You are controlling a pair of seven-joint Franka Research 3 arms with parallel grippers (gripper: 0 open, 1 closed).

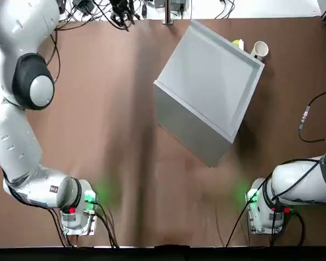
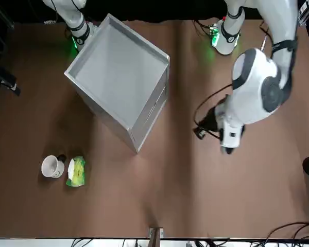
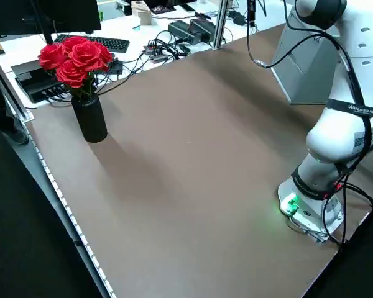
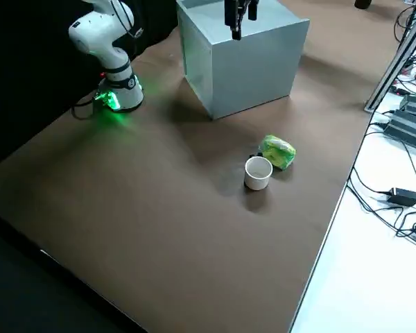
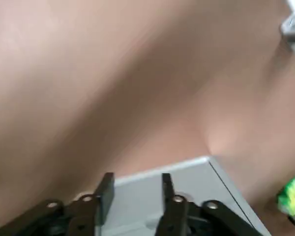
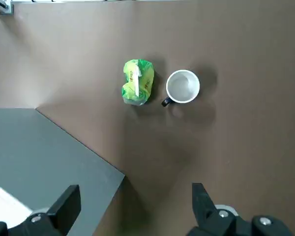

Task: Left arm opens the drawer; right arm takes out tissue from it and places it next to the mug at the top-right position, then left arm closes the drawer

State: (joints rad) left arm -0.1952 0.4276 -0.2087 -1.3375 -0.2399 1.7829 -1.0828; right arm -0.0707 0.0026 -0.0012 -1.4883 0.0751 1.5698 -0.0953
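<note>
L. gripper (image 5: 137,178), fingers parted and holding nothing, hangs off the cabinet's (image 1: 214,81) l. side, nearer the drawer (image 2: 153,107), which looks shut; r. gripper (image 6: 136,192), also spread and empty, is above the table on the r. side. The tissue (image 6: 138,82) rests on the tabletop (image 4: 173,229) just beside the mug (image 6: 183,86), between mug and cabinet, ahead of the r. gripper toward the table's far edge, its long axis running approx. away from the robot. Job appears done; next move prob. calls only for both arms backing off, r. one clear of mug.
</note>
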